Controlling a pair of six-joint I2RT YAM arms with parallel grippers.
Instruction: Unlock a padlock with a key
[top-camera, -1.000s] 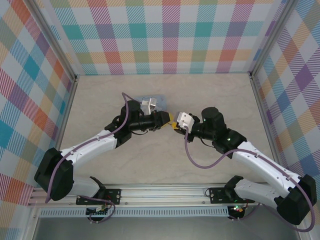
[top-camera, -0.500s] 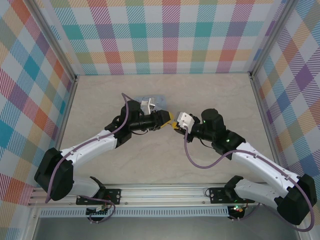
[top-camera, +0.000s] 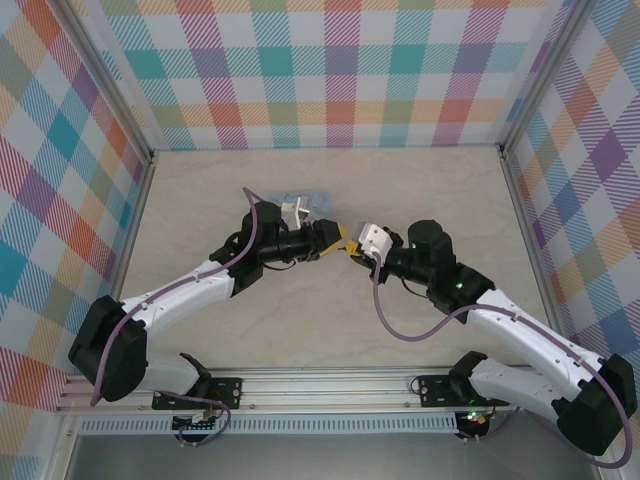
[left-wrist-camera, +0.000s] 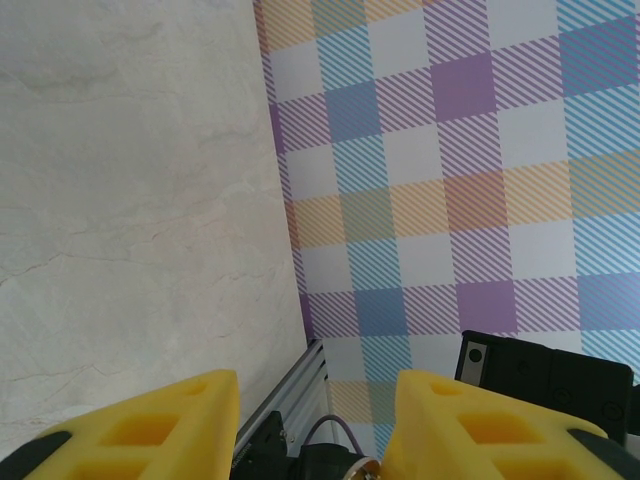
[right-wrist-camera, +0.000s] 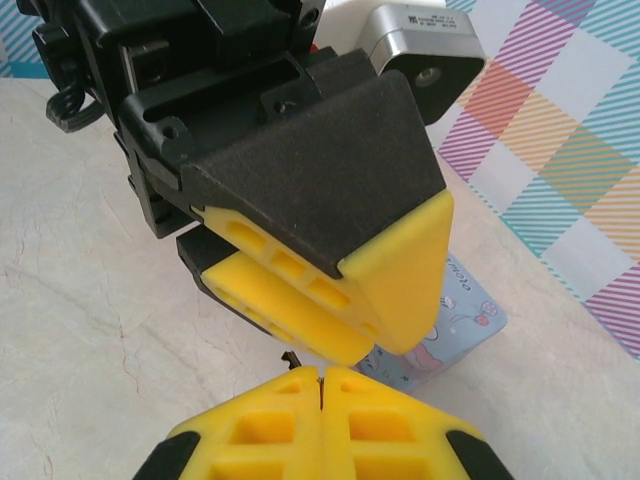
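The slim dark-grey metal key (right-wrist-camera: 291, 357) appears as only a tiny dark sliver, too small to make out in detail. It pokes out at the tips of the right gripper (right-wrist-camera: 322, 378), over the pale marbled table (right-wrist-camera: 80, 300) and just in front of the pale blue rectangular cartoon tin (right-wrist-camera: 465, 315). The left gripper (left-wrist-camera: 317, 390) has its yellow jaws spread apart around empty air, its tips just above the right gripper's. The right gripper's yellow jaws are pressed together, apparently pinching the key. Compared with a second ago, the left jaws stand wider, and the right arm has shifted slightly.
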